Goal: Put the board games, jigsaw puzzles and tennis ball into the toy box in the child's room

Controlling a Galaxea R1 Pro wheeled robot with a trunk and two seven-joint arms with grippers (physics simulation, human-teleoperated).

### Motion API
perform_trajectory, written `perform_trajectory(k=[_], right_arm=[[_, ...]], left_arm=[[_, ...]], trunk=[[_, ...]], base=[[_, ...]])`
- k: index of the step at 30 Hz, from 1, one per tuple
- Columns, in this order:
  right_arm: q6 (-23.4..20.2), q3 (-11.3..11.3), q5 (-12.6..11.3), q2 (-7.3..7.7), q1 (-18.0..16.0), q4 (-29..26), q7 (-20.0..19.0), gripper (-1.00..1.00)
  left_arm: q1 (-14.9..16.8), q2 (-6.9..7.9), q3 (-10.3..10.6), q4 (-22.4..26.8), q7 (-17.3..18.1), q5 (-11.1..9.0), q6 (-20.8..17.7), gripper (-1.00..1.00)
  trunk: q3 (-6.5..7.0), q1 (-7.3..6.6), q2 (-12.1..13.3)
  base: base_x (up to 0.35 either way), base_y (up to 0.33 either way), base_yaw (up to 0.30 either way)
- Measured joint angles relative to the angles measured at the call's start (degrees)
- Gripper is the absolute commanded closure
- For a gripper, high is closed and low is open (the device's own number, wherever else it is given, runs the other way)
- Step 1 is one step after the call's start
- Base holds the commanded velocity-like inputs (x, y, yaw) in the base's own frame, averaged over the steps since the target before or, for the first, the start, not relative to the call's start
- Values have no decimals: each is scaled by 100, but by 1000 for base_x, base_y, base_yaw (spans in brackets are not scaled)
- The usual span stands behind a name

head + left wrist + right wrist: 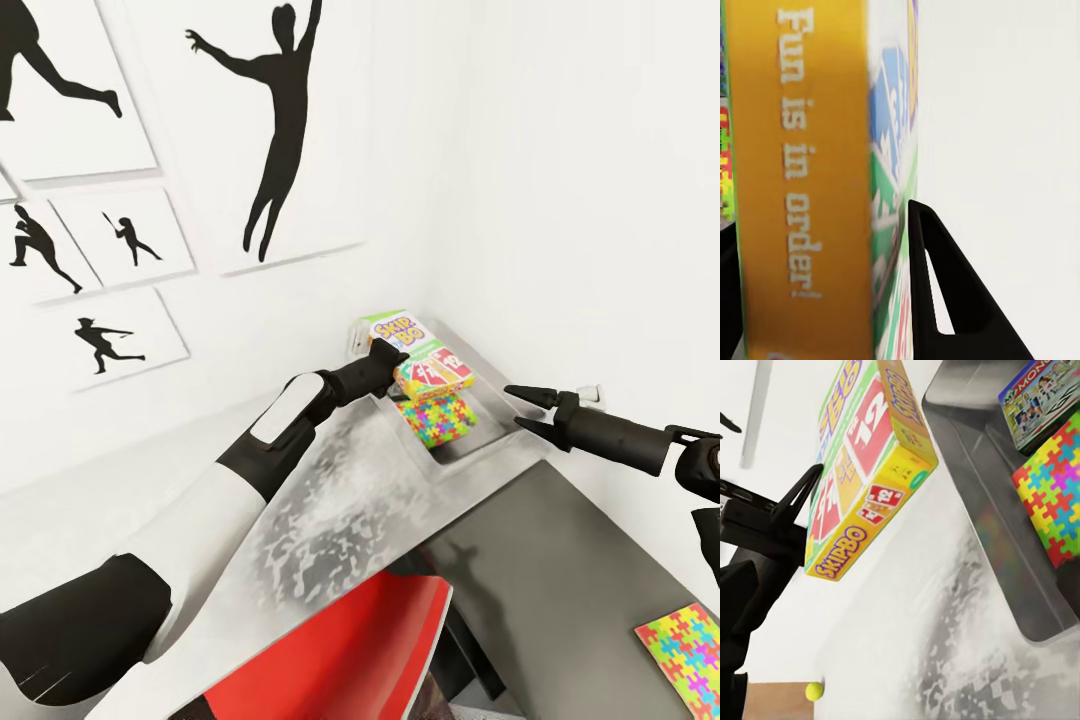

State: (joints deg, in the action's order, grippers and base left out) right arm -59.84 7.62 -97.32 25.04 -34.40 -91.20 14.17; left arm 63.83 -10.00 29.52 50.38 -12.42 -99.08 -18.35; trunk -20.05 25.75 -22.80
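Left gripper point(385, 358) clamps your SKIP-BO box point(866, 465) over the toy box point(975, 442); release crooked and it lands outside.

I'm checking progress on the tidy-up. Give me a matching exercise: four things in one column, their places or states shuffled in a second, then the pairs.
1. SKIP-BO box
2. MONOPOLY box
3. loose jigsaw puzzle
4. right claw

A. lying on the dark grey unit
B. open, holding nothing
C. gripped by the left claw
D. lying in the toy box

Pairs: 1-C, 2-D, 3-A, 4-B
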Motion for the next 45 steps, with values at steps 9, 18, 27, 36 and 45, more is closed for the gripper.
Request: perform_trajectory(k=[9,18,27,36,45], right_arm=[[0,-9,-1,0,6,0,0,-100],[0,-10,-6,0,9,0,-7,-100],[0,-10,-7,0,9,0,-9,-100],[0,-10,-6,0,9,0,-9,-100],[0,-10,-4,0,8,0,-9,-100]], left_arm=[[1,0,-3,0,0,4,0,100],[1,0,1,0,0,4,-5,100],[1,0,1,0,0,9,0,100],[1,0,1,3,0,12,0,100],[1,0,1,13,0,13,0,100]], trunk=[[-84,0,0],[-169,0,0],[-253,0,0],[-337,0,0],[-422,0,-1]], base=[[0,0,0],[0,0,0],[0,0,0],[0,0,0],[0,0,0]])
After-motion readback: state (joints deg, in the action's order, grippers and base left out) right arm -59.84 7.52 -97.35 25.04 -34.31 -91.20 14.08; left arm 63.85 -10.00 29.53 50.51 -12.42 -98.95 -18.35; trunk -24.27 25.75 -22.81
